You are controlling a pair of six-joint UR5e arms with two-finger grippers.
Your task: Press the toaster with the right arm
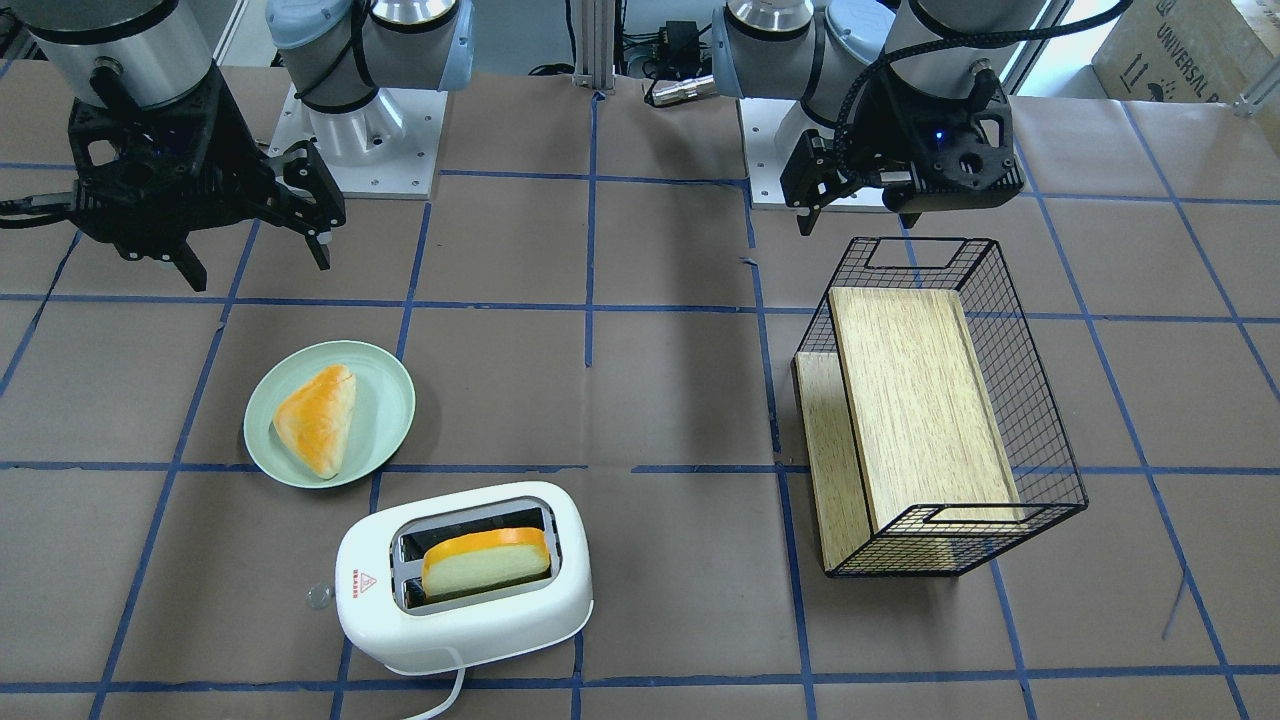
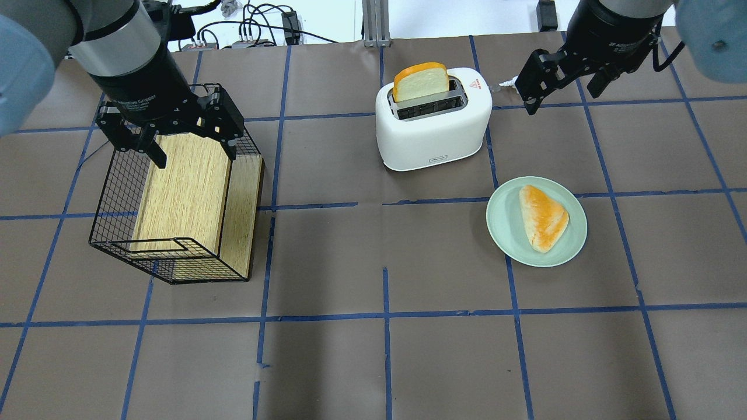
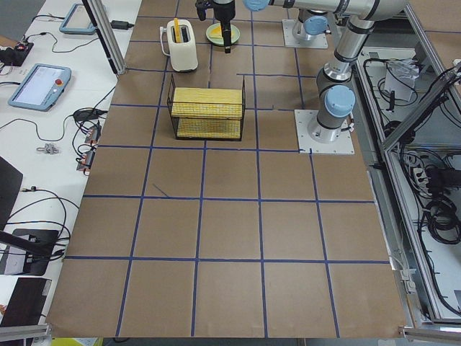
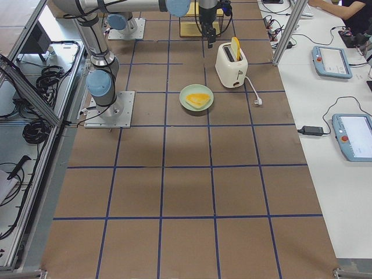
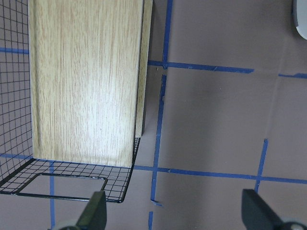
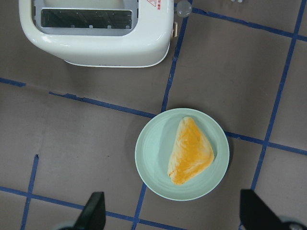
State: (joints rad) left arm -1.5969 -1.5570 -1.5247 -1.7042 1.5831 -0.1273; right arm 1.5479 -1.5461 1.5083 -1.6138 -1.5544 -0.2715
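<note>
While the right gripper (image 2: 560,96) hangs with fingers (image 6: 93,213) spread and empty, I call this the approach step, toaster (image 2: 435,125) well ahead of the fingertips past the green plate (image 6: 153,163), so next I'd shut them and drop onto its lever end.

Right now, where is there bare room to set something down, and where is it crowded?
Bare table runs across the whole robot-side half, nearer the robot than the wire basket and green plate. A second free patch lies between the basket and the toaster. Crowded: toaster and plate, close together near the right pincer, and the basket under the left pincer.
</note>
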